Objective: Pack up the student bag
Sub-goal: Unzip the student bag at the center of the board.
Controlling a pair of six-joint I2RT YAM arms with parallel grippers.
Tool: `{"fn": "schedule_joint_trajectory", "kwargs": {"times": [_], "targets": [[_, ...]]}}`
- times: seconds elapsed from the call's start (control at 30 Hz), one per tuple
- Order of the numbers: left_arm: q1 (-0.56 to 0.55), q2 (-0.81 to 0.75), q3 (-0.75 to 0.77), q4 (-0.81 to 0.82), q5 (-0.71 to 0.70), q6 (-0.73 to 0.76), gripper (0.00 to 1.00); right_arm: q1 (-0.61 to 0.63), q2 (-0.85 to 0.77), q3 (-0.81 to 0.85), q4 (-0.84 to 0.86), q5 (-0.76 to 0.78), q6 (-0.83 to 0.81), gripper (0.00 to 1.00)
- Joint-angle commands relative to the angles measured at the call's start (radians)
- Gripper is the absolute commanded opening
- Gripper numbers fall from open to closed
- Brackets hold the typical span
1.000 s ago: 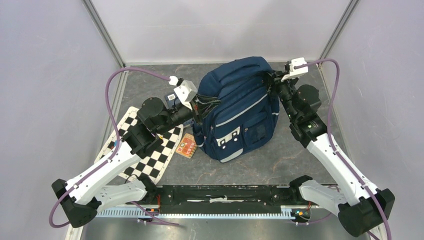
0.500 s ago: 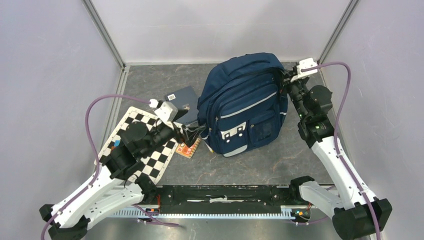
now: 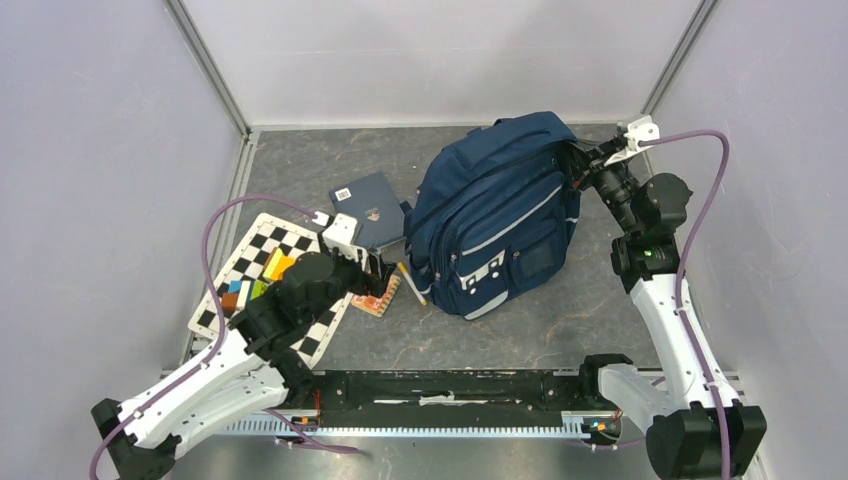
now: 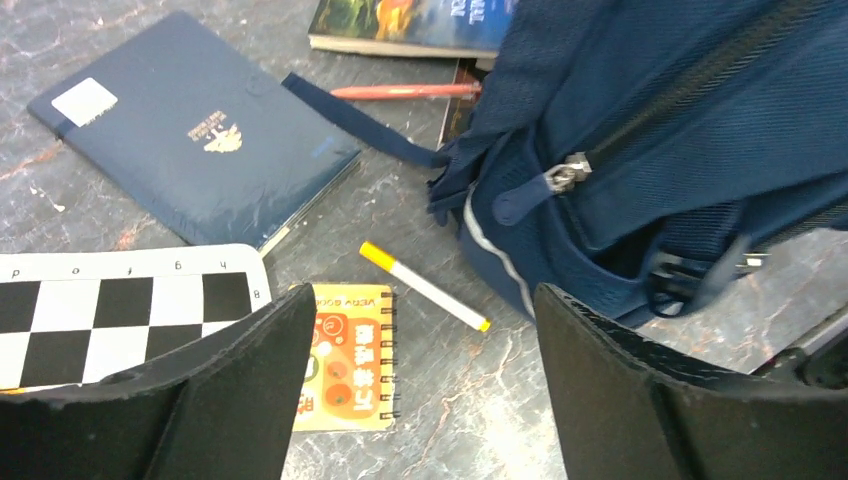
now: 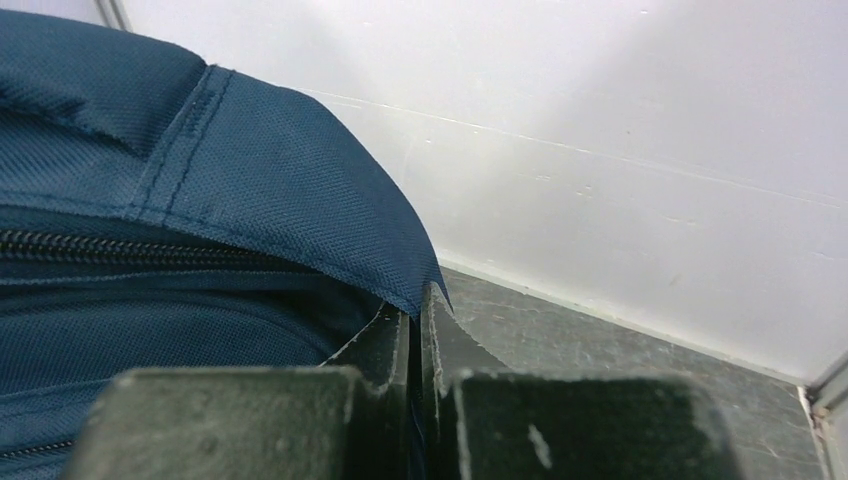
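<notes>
The student bag (image 3: 500,215) is a large navy backpack with grey stripes, lying tilted at the middle right of the floor. My right gripper (image 3: 582,165) is at its upper right corner, shut on a fold of the bag's fabric edge (image 5: 300,200), pinched at the fingertips (image 5: 418,305). My left gripper (image 3: 373,272) hovers open to the left of the bag, holding nothing. In the left wrist view my left gripper (image 4: 425,325) stands over bare floor, with a white pen (image 4: 425,286) and an orange spiral notebook (image 4: 345,355) just ahead and the bag's zipper corner (image 4: 640,150) at right.
A navy notebook (image 3: 368,208) lies left of the bag. A red pen (image 4: 405,91) and a picture book (image 4: 410,22) lie partly under the bag's edge. A checkerboard (image 3: 255,255) with coloured pieces (image 3: 250,285) sits at left. Walls enclose the floor.
My left gripper let go of the bag's left side, opened and drew back toward the near left. My right gripper, shut on the bag, dragged it to the right, uncovering the pen.
</notes>
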Motion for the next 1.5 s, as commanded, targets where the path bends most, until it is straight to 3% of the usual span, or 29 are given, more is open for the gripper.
{"fn": "schedule_joint_trajectory", "kwargs": {"times": [0.0,0.4,0.67,1.07,1.47], "targets": [[0.005,0.025,-0.041,0.099,-0.040,-0.016,0.81,-0.035,-0.015,0.021,0.225,-0.080,0.083,0.00],[0.003,0.070,-0.151,0.276,0.164,0.048,0.67,-0.090,-0.011,0.009,0.298,-0.122,0.174,0.00],[-0.033,0.108,-0.164,0.329,0.167,0.080,0.66,-0.114,-0.003,-0.002,0.334,-0.143,0.218,0.00],[-0.173,0.165,-0.137,0.379,0.114,0.135,0.60,-0.131,0.016,-0.024,0.383,-0.147,0.288,0.00],[-0.194,0.272,-0.070,0.448,0.132,0.180,0.52,-0.148,0.020,-0.023,0.391,-0.157,0.306,0.00]]}}
